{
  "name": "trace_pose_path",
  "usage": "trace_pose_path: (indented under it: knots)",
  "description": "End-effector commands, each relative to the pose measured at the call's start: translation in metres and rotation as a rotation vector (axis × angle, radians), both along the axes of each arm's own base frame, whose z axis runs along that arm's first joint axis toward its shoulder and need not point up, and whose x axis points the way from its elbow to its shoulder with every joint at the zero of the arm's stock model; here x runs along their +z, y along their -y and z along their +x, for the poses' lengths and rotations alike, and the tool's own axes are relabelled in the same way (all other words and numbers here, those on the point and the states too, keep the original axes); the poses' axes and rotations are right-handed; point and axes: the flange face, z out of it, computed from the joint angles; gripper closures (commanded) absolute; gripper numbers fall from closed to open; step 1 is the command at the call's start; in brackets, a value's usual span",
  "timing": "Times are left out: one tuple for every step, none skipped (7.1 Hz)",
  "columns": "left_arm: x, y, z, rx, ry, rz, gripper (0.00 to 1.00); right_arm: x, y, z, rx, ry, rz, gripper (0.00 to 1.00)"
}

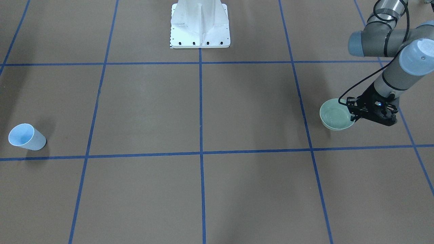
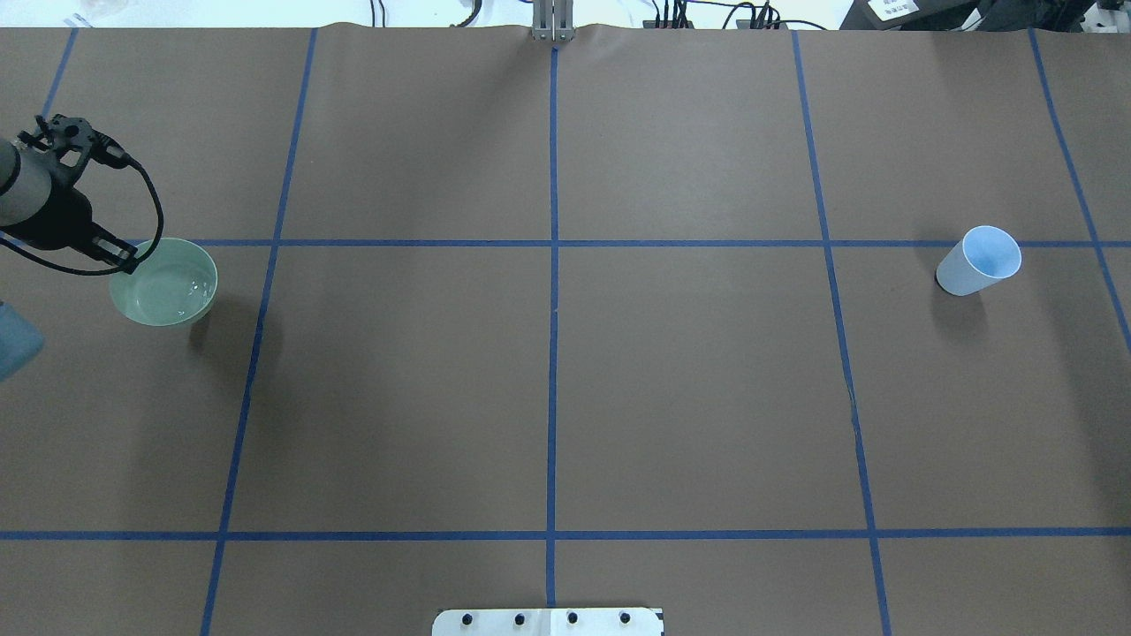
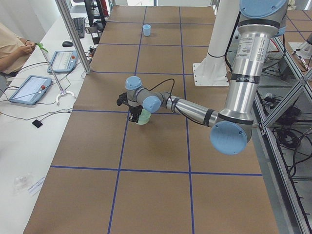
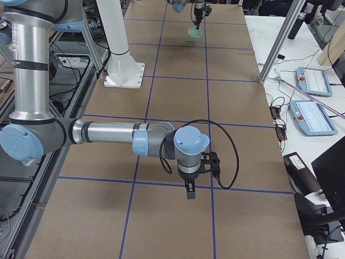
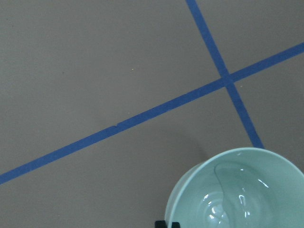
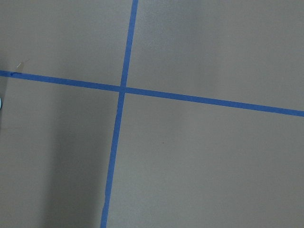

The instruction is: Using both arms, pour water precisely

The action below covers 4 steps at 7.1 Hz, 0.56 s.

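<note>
Over the table (image 2: 689, 397), left jaws clamped on green bowl (image 1: 335, 117) rim, right jaws' opening cannot be told

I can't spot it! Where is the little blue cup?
In the overhead view the blue cup stands alone on the table's right side, at a blue tape line, far across from the green bowl on the left.
</note>
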Motion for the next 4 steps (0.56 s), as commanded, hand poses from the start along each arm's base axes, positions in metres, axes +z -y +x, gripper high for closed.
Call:
trace_pose_path:
  knots:
    - [0.039, 0.007, -0.001, 0.021, -0.023, -0.005, 1.00, 0.000, 0.000, 0.000, 0.000, -0.001, 0.001, 0.00]
    - [0.052, 0.009, -0.001, 0.021, -0.029, 0.002, 1.00, -0.001, 0.000, 0.000, 0.000, -0.002, 0.002, 0.00]
    - [0.054, 0.010, -0.002, 0.017, -0.031, 0.002, 0.68, -0.001, 0.000, 0.000, -0.001, -0.002, 0.003, 0.00]
    - [0.051, 0.011, -0.005, 0.023, -0.050, 0.001, 0.02, -0.002, 0.000, 0.000, 0.000, -0.002, 0.004, 0.00]
